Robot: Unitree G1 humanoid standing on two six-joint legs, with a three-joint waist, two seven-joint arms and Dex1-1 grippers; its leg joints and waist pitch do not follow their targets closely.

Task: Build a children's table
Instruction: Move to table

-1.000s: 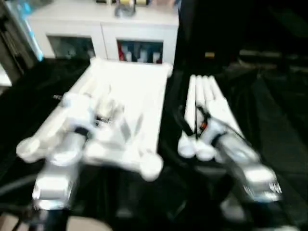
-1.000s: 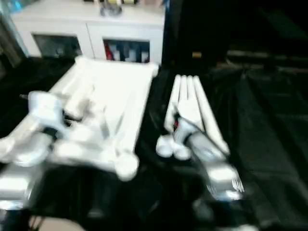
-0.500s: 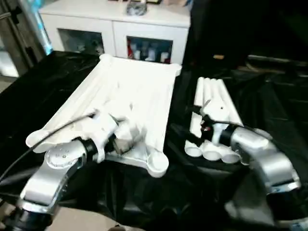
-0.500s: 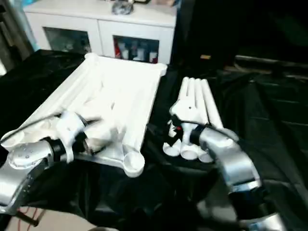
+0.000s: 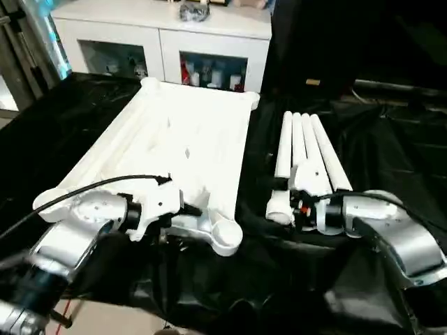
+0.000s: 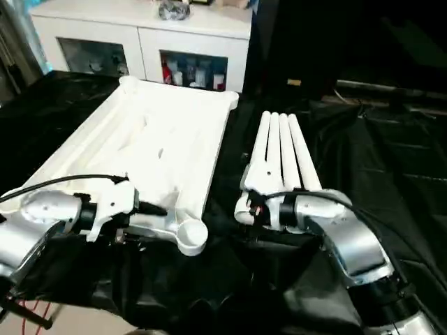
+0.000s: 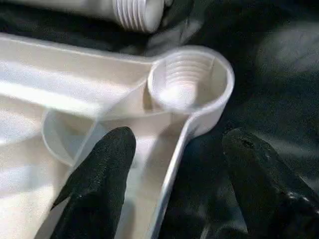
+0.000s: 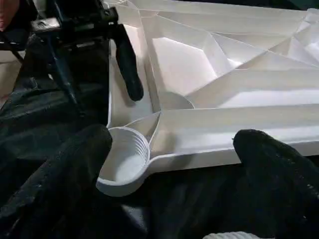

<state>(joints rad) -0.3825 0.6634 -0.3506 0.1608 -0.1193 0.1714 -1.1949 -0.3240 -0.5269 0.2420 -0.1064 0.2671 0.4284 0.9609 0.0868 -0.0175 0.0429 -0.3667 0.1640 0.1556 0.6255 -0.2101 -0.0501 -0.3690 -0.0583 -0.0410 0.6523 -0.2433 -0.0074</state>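
Observation:
The children's table lies in parts on black cloth. Its white tabletop (image 5: pixel 188 132) is upside down, ribbed underside up, with a round socket (image 5: pixel 225 237) at the near right corner. Several white tube legs (image 5: pixel 307 150) lie side by side to its right. My left gripper (image 7: pixel 179 137) is open at the tabletop's near rim just beside that socket (image 7: pixel 187 82), one finger (image 7: pixel 107 164) inside the rim and the other outside, nothing held. My right gripper (image 8: pixel 174 139) is open and empty by the legs' near ends, pointing across at the same socket (image 8: pixel 124 159).
A white glass-door cabinet (image 5: pixel 174 42) stands behind the tabletop. Black cloth (image 5: pixel 391 139) covers the work surface, wrinkled to the right of the legs. A black cable (image 5: pixel 84 188) loops over my left forearm. Bare floor (image 5: pixel 105 324) shows below the near edge.
The camera has shifted. My left gripper has come off the tabletop's middle down to its near rim by the corner socket. My right gripper has shifted level by the legs' near ends.

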